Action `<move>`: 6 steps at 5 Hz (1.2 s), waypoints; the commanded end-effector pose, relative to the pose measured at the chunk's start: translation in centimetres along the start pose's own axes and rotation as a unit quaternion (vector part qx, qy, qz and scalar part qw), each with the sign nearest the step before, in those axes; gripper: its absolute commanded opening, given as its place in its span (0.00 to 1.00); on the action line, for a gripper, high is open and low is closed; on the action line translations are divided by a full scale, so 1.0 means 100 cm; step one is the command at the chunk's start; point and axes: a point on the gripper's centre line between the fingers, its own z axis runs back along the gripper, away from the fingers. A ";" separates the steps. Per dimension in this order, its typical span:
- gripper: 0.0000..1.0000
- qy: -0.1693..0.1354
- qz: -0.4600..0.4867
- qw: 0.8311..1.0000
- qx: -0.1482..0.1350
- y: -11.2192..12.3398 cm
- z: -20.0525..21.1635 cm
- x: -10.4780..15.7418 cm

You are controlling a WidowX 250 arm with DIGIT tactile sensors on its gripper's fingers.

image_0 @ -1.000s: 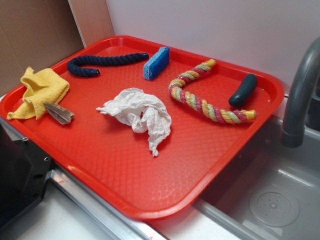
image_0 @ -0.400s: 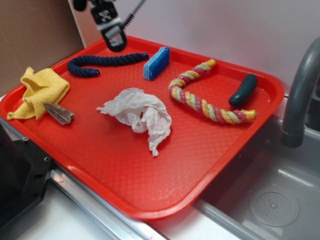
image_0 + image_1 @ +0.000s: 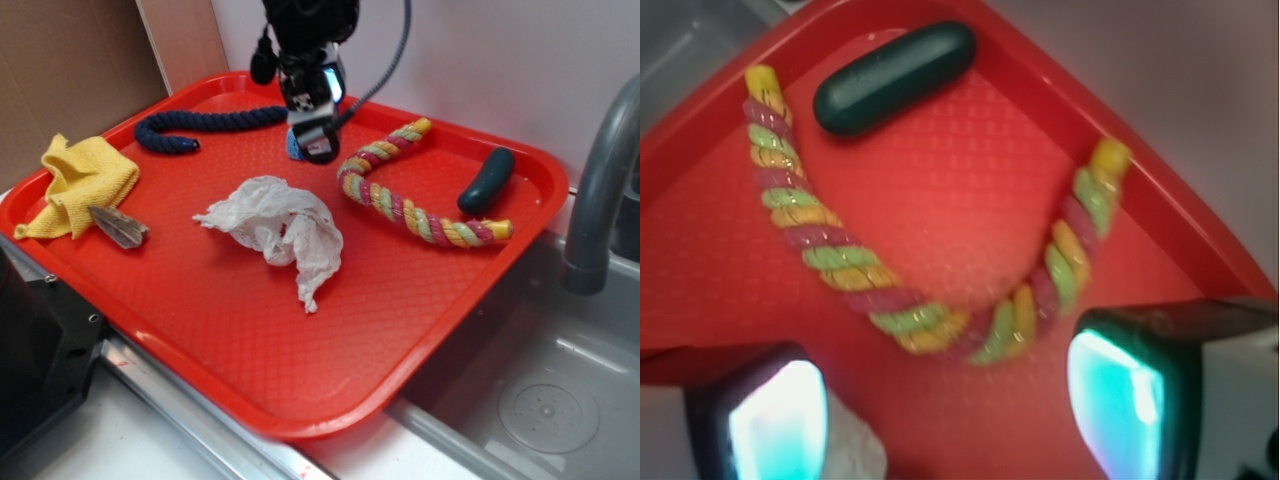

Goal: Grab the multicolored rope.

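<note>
White crumpled paper [image 3: 275,230] lies nearest me on the red tray [image 3: 300,380]; beyond it my pincer [image 3: 316,140] hangs spread open, empty, beside the multicolored rope [image 3: 400,205], a dark green capsule [image 3: 487,180] just behind it.

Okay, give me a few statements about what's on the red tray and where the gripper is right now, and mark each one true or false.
1. The multicolored rope lies in a curve on the red tray. True.
2. The gripper is shut on the multicolored rope. False: its fingers stand open, holding nothing.
3. The dark green object lies beside one end of the rope. True.
4. The navy rope is tangled with the multicolored rope. False: they lie apart.
5. The crumpled white paper covers the yellow cloth. False: they are separate.
</note>
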 end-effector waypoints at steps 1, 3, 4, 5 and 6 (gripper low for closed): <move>1.00 -0.002 -0.093 0.996 0.019 -0.030 -0.050 0.019; 0.00 0.006 -0.060 0.998 0.010 -0.031 -0.062 0.022; 0.00 0.000 -0.033 0.999 0.018 -0.006 -0.054 0.023; 0.00 0.007 0.021 0.999 0.041 0.007 -0.038 0.017; 0.00 0.000 0.145 0.988 0.060 0.049 0.015 0.007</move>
